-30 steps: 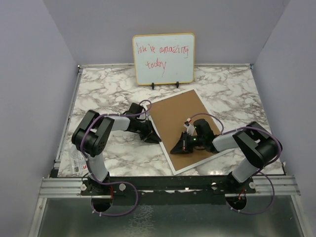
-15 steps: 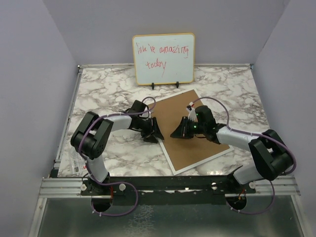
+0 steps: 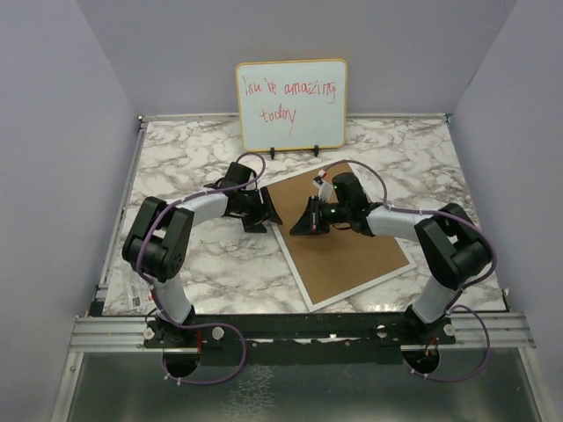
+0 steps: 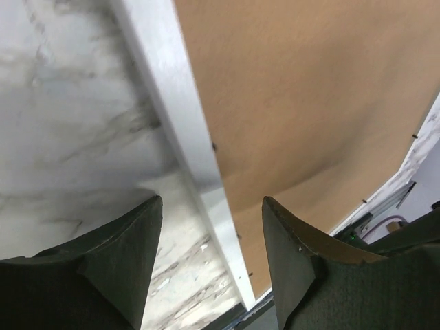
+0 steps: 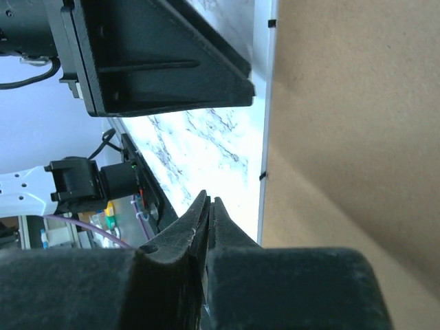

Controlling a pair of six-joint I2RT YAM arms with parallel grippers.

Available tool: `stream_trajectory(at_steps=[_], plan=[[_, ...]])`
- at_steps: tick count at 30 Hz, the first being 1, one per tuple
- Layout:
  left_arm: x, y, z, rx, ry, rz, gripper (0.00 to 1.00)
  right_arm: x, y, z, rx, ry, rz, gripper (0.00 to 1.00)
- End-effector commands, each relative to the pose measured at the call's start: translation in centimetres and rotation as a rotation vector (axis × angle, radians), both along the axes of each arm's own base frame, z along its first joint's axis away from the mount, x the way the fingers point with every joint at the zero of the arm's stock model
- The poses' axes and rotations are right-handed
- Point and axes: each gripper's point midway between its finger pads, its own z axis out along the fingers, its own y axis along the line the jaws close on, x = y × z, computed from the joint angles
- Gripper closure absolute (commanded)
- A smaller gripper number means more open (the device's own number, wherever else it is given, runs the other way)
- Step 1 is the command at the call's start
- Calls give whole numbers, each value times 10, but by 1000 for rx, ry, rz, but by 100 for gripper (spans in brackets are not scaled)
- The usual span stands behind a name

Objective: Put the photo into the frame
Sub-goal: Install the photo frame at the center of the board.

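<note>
Two arms reach in from the near edge. Left gripper [image 3: 267,216] sits at the left long side of the frame [image 3: 296,274]; jaws spread, released, nothing held. From the left wrist, the white rim [image 4: 180,130] runs through the gap between the fingers [image 4: 130,240].

Right gripper [image 3: 300,225] hangs over the brown backing board [image 3: 350,253], near that same side and just across from the left gripper. From the right wrist its fingertips [image 5: 201,210] are pressed together, clenched on nothing.

Frame lies flat on the marble table [image 3: 198,163], centre-right, skewed, backing board uppermost.

Far edge: whiteboard [image 3: 291,104] upright on its stand, red handwriting.
</note>
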Motion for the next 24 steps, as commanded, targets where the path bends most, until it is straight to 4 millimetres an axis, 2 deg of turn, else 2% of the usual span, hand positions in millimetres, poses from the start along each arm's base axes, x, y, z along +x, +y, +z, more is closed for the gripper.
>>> stream_trajectory(at_steps=[1,4,8,14,24], plan=[[0,9,-38,84,55,-5,37,1,12,4,56,-6,72,97],[-4,8,-47,82,88,-15,38,1,14,-8,33,20,79,96],[-11,15,-60,120,130,-5,45,1,18,-25,9,50,84,96],[-32,34,-83,220,207,-3,64,-1,21,-44,-3,80,65,97],[-46,54,-99,327,245,-31,70,-6,17,-58,-31,111,64,98]])
